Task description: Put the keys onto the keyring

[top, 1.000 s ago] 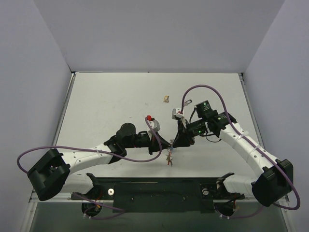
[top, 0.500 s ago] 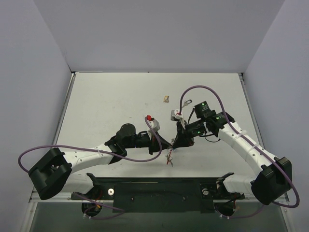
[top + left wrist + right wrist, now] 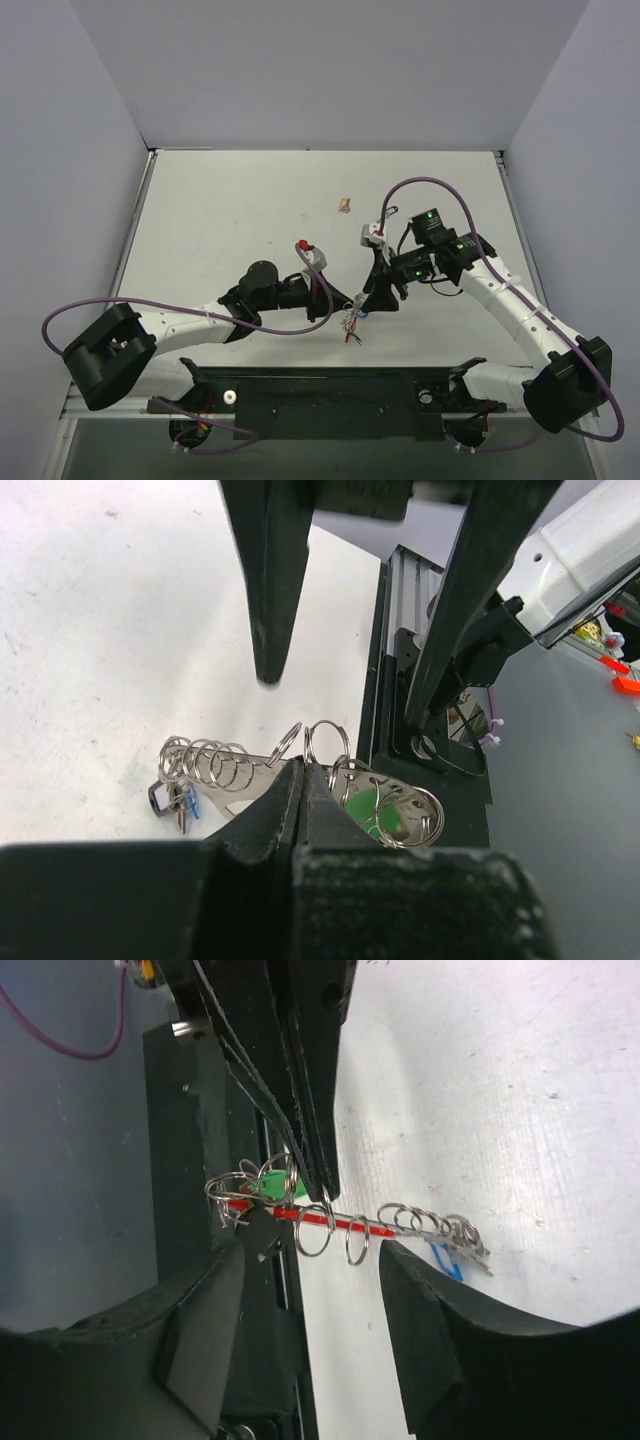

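Top view: the left end effector [image 3: 353, 303] and the right end effector [image 3: 372, 297] are meeting just above the near middle of the table [image 3: 230, 220]. The keys [image 3: 351, 327] are hanging just below them, too small here to separate. A tan lump [image 3: 344, 206] is lying well apart, farther back.

Left wrist view: the left end effector's fingers are pressing together, apparently pinching the keyring [image 3: 215, 763], a run of thin wire split rings. The keys [image 3: 172, 795] are hanging at the far end of that run, well above the table, with a blue bit among them. The right end effector [image 3: 340, 695] is hanging above with its fingers spread and nothing between them.

Right wrist view: the keyring is stretching across between the spread fingers, with a red strip [image 3: 300, 1216] and a green tag [image 3: 268, 1188] near the pinch point.

Handling judgement: the metal is looking light, stiff and slick, and the rings are swinging freely, so a pinch is likely slipping or twisting. The key's flat head is offering the best hold, and a single ring's rim the best hold on the keyring.

Markings: no brand, label or writing is reading legibly in any view.
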